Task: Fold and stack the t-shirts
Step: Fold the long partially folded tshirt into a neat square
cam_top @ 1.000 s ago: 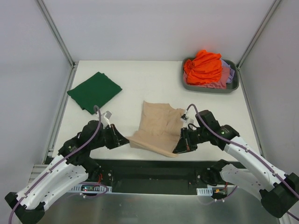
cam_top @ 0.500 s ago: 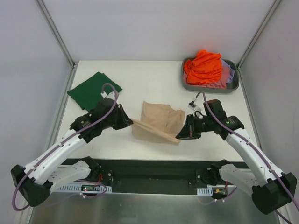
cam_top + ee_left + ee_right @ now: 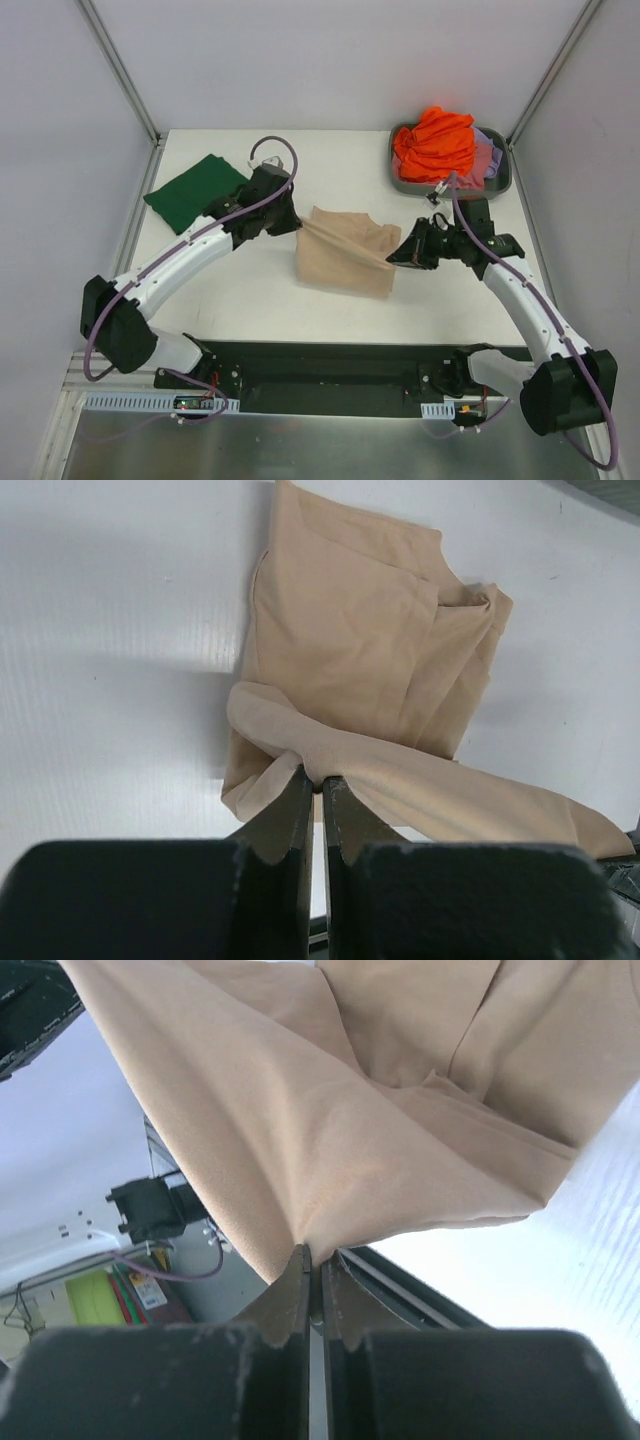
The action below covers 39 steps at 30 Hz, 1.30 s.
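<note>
We have swung the near edge of the beige tee (image 3: 345, 262) up and over its body; left end effector (image 3: 292, 224) and right end effector (image 3: 402, 257) both stay pinched shut on it. The tee lies left of the tub (image 3: 500, 185), nearer us, and its fold is half made

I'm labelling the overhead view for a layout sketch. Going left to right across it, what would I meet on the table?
green shirt → left gripper → beige shirt → right gripper → tub
</note>
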{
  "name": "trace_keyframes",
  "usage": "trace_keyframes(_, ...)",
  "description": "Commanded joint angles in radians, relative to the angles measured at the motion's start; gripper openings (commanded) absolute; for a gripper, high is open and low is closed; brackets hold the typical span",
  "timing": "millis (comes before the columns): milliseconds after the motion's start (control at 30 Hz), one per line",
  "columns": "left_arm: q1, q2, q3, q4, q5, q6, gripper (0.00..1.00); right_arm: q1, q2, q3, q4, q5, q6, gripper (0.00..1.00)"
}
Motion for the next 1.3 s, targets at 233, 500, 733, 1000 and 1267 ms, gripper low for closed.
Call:
trace_keyframes(233, 0.070, 0.290, 0.249, 0.039, -0.086, 0.148, 0.00, -0.091, 0.212, 0.052, 0.137, 0.143, 0.022, 0.01)
trace_keyframes(500, 0.081, 0.480, 0.409, 0.044, -0.067, 0.181, 0.00, -0.140, 0.345, 0.084, 0.222, 0.177, 0.029, 0.01)
trace_keyframes(733, 0.108, 0.606, 0.504, 0.044, -0.012, 0.180, 0.00, -0.168, 0.495, 0.120, 0.309, 0.123, 0.038, 0.04)
trace_keyframes(1000, 0.151, 0.692, 0.581, 0.042, 0.173, 0.235, 0.42, -0.186, 0.552, 0.180, 0.311, 0.151, 0.034, 0.30)
trace_keyframes(1267, 0.148, 0.568, 0.506, 0.044, 0.249, 0.261, 0.98, -0.190, 0.425, 0.181, 0.180, 0.229, -0.066, 0.96)
